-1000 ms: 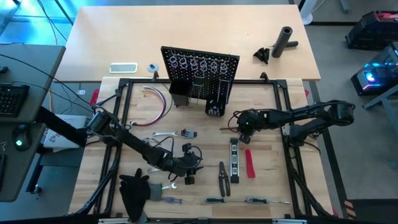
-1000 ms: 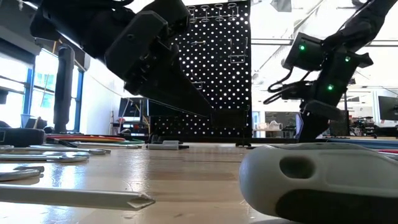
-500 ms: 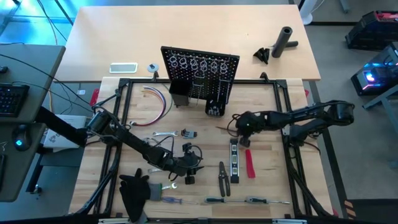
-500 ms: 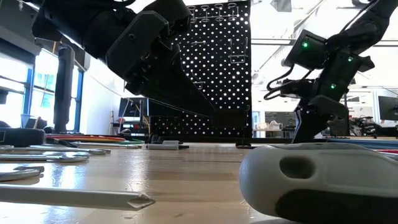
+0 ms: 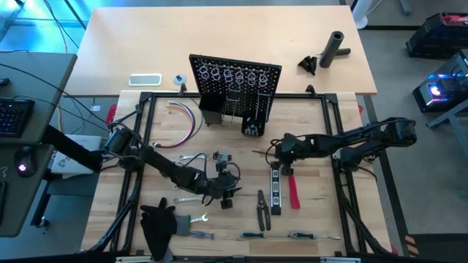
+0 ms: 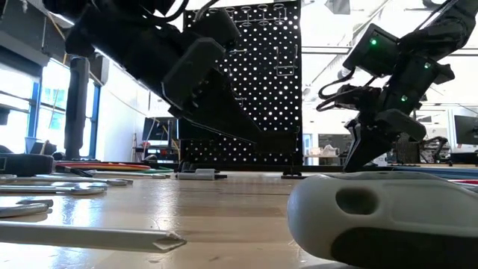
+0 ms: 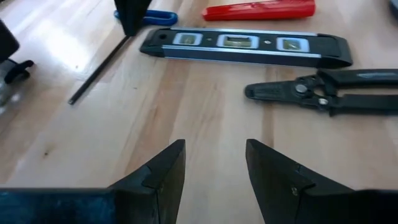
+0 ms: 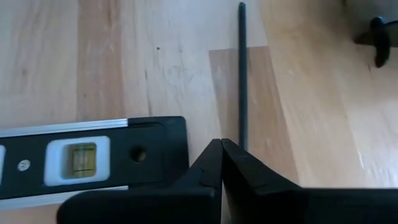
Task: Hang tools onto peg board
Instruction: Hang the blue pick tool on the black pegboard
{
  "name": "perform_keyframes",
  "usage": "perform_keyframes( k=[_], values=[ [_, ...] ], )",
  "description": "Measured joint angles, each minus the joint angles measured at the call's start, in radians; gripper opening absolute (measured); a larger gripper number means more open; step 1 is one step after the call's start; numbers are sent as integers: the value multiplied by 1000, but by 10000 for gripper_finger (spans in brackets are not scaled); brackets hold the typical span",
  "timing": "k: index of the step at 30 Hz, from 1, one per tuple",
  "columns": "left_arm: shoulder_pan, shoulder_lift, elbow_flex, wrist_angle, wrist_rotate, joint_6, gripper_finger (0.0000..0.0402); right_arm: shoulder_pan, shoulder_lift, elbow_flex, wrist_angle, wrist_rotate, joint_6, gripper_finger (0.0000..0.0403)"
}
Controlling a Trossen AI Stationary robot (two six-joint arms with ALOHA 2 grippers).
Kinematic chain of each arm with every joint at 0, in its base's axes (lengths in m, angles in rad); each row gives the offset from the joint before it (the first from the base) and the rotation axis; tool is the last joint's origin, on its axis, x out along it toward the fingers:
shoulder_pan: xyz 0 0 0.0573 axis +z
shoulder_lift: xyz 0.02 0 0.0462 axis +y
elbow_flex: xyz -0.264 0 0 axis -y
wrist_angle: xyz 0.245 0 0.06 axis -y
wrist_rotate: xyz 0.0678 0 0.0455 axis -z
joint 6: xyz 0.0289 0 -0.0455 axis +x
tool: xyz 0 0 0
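The black peg board (image 5: 235, 80) stands upright at the table's far middle. My right gripper (image 5: 281, 161) is shut, pointing steeply down over a blue-handled screwdriver (image 7: 158, 17), where its thin dark shaft (image 8: 242, 74) meets the handle. The screwdriver lies flat beside the far end of the black level (image 5: 276, 188). A red-handled tool (image 5: 293, 191) and black pliers (image 5: 262, 208) lie flat on either side of the level. My left gripper (image 7: 214, 165) hovers open over bare wood left of the pliers, with nothing between its fingers. My right gripper comes from above, slanting toward the table's left. Its shut fingertips (image 8: 222, 149) stand at the handle end of the screwdriver's shaft (image 8: 243, 134). The shaft runs in under one finger, a little beside the seam between the two. I cannot tell whether they pinch it or touch it.
Silver wrenches (image 5: 191, 157) lie left of centre, with coloured wires (image 5: 186, 117) beyond them. A black cloth (image 5: 157, 226) and three screwdrivers (image 5: 256, 234) lie along the near edge. A grey-white handle (image 6: 373, 217) fills the low view's foreground. A black cylinder (image 5: 333, 47) lies behind the board.
My left arm has swung a little toward the table's far edge, its gripper still open. My right gripper has tipped and rolled, shifting slightly toward the near edge, down beside the level's far end.
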Motion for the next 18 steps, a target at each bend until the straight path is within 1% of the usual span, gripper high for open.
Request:
perform_keyframes(
  k=[3,5,8,11,13,15,18],
  values=[
    [17,0,0,9,16,12,163,9,0,0,3,36,0,9],
    [31,0,0,15,33,21,163,16,0,0,9,67,0,24],
    [56,0,2,21,67,30,163,18,0,0,11,86,2,59],
    [82,0,8,19,101,34,163,18,0,1,-6,99,34,95],
    [98,0,15,20,119,51,163,16,0,1,-32,99,64,112],
    [111,0,22,19,131,69,163,14,0,1,-65,104,99,120],
    [130,0,30,20,151,97,163,14,0,2,-119,107,147,119]
  ],
)
